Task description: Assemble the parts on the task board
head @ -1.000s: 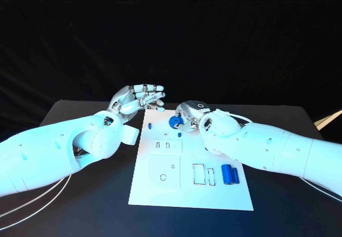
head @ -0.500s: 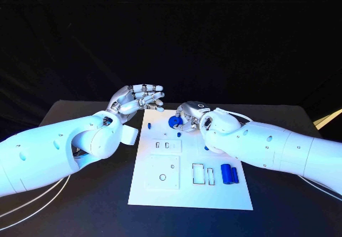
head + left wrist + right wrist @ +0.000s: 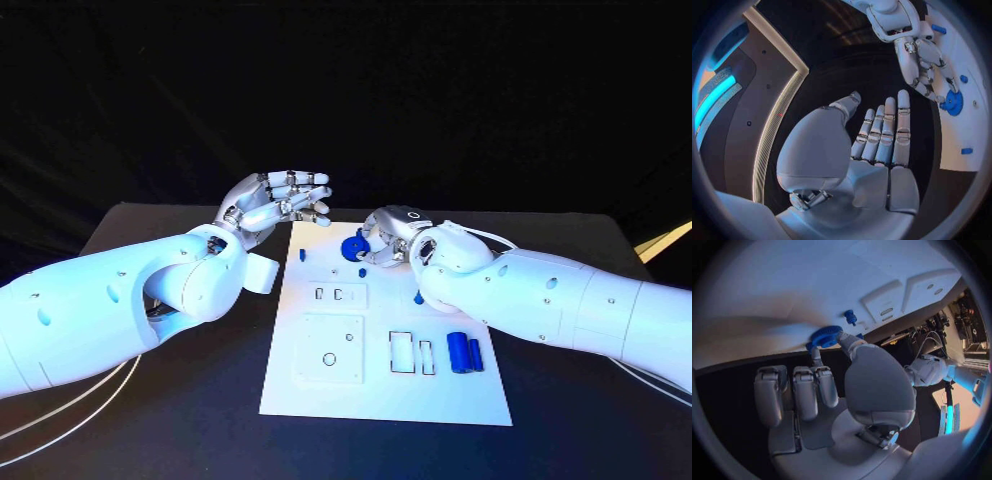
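- Your blue gear sits at the far end of the task board, pinched at its rim by the right hand.
- In the right wrist view you can see the gear held between the thumb and one of the fingers; the other fingers are curled in toward the palm, off the gear.
- A small blue peg stands on the board just beside the gear, on the side toward the left hand; another small blue piece is just nearer than the gear.
- Two blue cylinders lie side by side on the board's near right part, well apart from the gear.
- Your left hand hovers above the worktop, just off the board's far left corner; its fingers are straight, close together, holding nothing.
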Robot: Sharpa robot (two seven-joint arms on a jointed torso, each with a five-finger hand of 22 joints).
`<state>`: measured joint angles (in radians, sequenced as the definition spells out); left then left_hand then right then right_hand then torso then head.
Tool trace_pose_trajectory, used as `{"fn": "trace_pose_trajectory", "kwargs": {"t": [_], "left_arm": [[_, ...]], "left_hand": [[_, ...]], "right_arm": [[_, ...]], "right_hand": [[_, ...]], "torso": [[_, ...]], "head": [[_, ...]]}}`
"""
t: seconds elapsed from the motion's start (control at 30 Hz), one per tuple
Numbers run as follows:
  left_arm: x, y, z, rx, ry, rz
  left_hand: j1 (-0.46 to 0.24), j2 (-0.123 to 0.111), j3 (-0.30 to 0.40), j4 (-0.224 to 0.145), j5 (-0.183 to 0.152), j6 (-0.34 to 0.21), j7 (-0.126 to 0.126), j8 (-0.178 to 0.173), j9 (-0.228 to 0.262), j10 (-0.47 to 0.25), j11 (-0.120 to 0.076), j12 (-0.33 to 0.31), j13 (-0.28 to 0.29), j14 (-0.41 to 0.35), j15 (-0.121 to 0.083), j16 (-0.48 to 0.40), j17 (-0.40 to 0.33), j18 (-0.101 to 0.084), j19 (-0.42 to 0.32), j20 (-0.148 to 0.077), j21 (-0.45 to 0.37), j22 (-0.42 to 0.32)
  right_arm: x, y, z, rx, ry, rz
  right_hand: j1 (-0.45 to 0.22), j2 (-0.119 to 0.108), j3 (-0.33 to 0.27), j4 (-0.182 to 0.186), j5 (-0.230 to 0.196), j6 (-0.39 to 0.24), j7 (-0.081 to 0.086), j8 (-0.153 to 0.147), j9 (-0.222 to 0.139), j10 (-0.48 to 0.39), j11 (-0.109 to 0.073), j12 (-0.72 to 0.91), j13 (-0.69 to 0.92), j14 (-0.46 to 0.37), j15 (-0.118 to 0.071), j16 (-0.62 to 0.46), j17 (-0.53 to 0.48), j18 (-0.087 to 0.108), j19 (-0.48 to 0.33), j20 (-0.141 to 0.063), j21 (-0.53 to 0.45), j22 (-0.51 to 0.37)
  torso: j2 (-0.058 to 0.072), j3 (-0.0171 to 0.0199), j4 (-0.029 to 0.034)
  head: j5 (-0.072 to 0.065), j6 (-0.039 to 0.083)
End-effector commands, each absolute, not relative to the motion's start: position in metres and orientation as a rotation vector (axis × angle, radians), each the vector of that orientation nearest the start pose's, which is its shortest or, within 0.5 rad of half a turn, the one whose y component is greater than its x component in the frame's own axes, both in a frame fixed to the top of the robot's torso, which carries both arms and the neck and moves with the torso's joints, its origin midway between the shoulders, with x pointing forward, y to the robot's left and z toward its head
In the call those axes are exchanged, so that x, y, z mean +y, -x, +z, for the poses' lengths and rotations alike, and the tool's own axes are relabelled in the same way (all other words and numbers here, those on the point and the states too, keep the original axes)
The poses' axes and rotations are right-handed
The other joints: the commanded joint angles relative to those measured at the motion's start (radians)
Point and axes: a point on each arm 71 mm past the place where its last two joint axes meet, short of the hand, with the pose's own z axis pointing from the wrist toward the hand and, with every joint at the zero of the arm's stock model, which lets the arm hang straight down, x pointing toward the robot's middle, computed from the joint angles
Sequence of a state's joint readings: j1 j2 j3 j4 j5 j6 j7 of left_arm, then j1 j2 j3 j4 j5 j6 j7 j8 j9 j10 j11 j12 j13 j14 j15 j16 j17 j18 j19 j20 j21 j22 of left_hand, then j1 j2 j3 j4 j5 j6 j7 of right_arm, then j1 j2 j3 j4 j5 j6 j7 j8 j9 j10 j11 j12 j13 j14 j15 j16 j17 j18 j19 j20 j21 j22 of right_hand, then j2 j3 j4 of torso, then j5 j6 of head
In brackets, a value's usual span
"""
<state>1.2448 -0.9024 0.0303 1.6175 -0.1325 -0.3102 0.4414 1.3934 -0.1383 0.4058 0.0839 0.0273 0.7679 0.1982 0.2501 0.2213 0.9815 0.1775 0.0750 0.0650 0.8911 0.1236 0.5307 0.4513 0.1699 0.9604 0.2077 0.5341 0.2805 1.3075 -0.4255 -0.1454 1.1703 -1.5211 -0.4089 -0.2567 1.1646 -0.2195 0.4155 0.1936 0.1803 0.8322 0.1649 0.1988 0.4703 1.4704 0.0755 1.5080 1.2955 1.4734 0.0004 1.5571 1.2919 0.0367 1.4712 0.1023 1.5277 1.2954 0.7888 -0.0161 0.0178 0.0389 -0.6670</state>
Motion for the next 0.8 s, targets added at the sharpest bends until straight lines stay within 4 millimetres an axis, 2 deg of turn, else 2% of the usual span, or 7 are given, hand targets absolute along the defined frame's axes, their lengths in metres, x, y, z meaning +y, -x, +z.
{"fn": "trace_pose_trajectory", "kwargs": {"t": [0.03,0.23,0.37,0.43,0.6,0.77,0.8], "left_arm": [[0.209,-0.484,-0.116,1.31,0.865,-1.641],[0.211,-0.485,-0.116,1.307,0.867,-1.635],[0.213,-0.485,-0.116,1.306,0.869,-1.631],[0.214,-0.486,-0.116,1.305,0.869,-1.63],[0.216,-0.486,-0.117,1.304,0.873,-1.624],[0.217,-0.486,-0.118,1.305,0.876,-1.624],[0.217,-0.486,-0.118,1.305,0.877,-1.624]], "left_hand": [[-0.001,0.011,0.01,-0.012,0.022,-0.014,0.029,0.007,0.018,-0.005,0.002,-0.008,0.005,-0.009,-0.002,0.017,0.018,0.004,-0.019,-0.004,0.011,0.019],[-0.001,0.011,0.01,-0.012,0.022,-0.014,0.029,0.007,0.018,-0.005,0.002,-0.008,0.005,-0.009,-0.002,0.017,0.018,0.004,-0.019,-0.004,0.011,0.019],[-0.001,0.011,0.01,-0.012,0.022,-0.014,0.029,0.007,0.018,-0.005,0.002,-0.008,0.005,-0.009,-0.002,0.017,0.018,0.004,-0.019,-0.004,0.011,0.019],[-0.001,0.011,0.01,-0.012,0.022,-0.014,0.029,0.007,0.018,-0.005,0.002,-0.008,0.005,-0.009,-0.002,0.017,0.018,0.004,-0.019,-0.004,0.011,0.019],[-0.001,0.011,0.01,-0.013,0.022,-0.015,0.029,0.006,0.018,-0.005,0.002,-0.008,0.005,-0.01,-0.002,0.018,0.018,0.004,-0.021,-0.004,0.014,0.021],[-0.001,0.011,0.01,-0.013,0.022,-0.015,0.029,0.006,0.018,-0.005,0.002,-0.008,0.005,-0.01,-0.002,0.018,0.018,0.004,-0.021,-0.004,0.014,0.021],[-0.001,0.011,0.01,-0.013,0.022,-0.015,0.029,0.006,0.018,-0.005,0.002,-0.008,0.005,-0.01,-0.002,0.018,0.018,0.004,-0.021,-0.004,0.014,0.021]], "right_arm": [[-0.092,-0.543,-0.171,1.523,0.209,0.52],[-0.106,-0.535,-0.162,1.469,0.176,0.566],[-0.123,-0.529,-0.151,1.442,0.126,0.638],[-0.135,-0.526,-0.146,1.449,0.098,0.682],[-0.181,-0.523,-0.138,1.513,0.011,0.787],[-0.225,-0.522,-0.138,1.55,-0.042,0.809],[-0.234,-0.523,-0.138,1.555,-0.048,0.805]], "right_hand": [[-0.019,0.019,-0.006,0.013,0.016,0.01,0.002,-0.005,0.005,0.029,0.009,-0.002,0.201,0.097,0.009,0.014,0.279,-0.029,0.083,0.012,0.019,0.252],[-0.016,0.019,-0.004,0.012,0.02,0.012,0.001,-0.006,0.006,0.032,0.009,0.0,0.204,0.097,0.009,0.014,0.279,-0.03,0.084,0.012,0.021,0.254],[-0.009,0.014,-0.005,0.006,0.021,0.008,0.003,-0.012,0.005,0.023,0.01,-0.008,0.195,0.097,0.009,0.014,0.279,-0.027,0.078,0.012,0.012,0.245],[-0.001,0.012,-0.005,0.002,0.018,0.004,0.005,-0.017,0.005,0.02,0.012,-0.011,0.193,0.097,0.01,0.014,0.279,-0.025,0.075,0.013,0.008,0.241],[0.068,0.01,0.016,-0.044,0.009,-0.007,0.008,-0.041,0.006,-0.021,0.014,-0.047,0.155,0.092,0.014,0.005,0.256,-0.012,0.043,0.017,-0.038,0.199],[0.128,-0.007,0.031,-0.092,0.026,-0.004,0.002,-0.052,0.012,-0.06,0.009,-0.083,0.12,0.084,0.009,-0.006,0.229,0.001,0.013,0.013,-0.084,0.16],[0.134,-0.01,0.032,-0.098,0.029,-0.003,0.001,-0.053,0.013,-0.065,0.008,-0.087,0.115,0.084,0.008,-0.006,0.23,0.001,0.012,0.012,-0.087,0.157]], "torso": [[0.0,0.0003,0.0014],[-0.002,0.0012,-0.0018],[-0.004,0.0029,-0.0043],[-0.004,0.0028,-0.0043],[-0.011,0.0067,-0.0172],[-0.014,0.0113,-0.0222],[-0.016,0.0134,-0.0239]], "head": [[-0.001,0.002],[-0.002,0.005],[-0.001,0.009],[-0.006,0.013],[-0.007,0.011],[-0.015,0.009],[-0.015,0.008]]}}
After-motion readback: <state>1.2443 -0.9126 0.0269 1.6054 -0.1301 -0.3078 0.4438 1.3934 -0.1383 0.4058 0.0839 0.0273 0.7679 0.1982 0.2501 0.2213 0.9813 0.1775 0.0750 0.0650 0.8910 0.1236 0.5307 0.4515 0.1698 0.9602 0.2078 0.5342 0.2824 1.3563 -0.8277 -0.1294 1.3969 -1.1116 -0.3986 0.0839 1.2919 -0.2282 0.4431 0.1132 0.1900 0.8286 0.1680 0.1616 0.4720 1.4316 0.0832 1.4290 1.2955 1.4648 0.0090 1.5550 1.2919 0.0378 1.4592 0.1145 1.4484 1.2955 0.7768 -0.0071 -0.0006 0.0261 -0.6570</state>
